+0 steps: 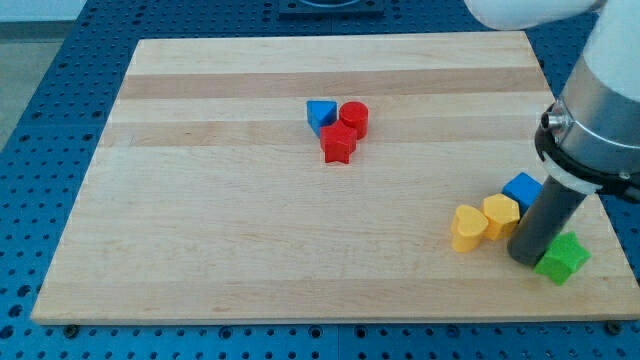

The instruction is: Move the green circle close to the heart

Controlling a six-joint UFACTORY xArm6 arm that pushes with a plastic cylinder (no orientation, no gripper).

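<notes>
A yellow heart lies at the view's lower right on the wooden board. A yellow hexagon-like block touches its right side, and a blue cube sits just above and right of that. A green block, angular like a star, lies near the board's bottom right corner. No round green block shows. My tip is down between the yellow hexagon-like block and the green block, touching or nearly touching the green block's left side. The rod hides part of the blue cube.
A blue triangle, a red circle and a red star cluster at the upper middle of the board. The board's right edge and bottom edge run close to the green block. The arm's body fills the upper right.
</notes>
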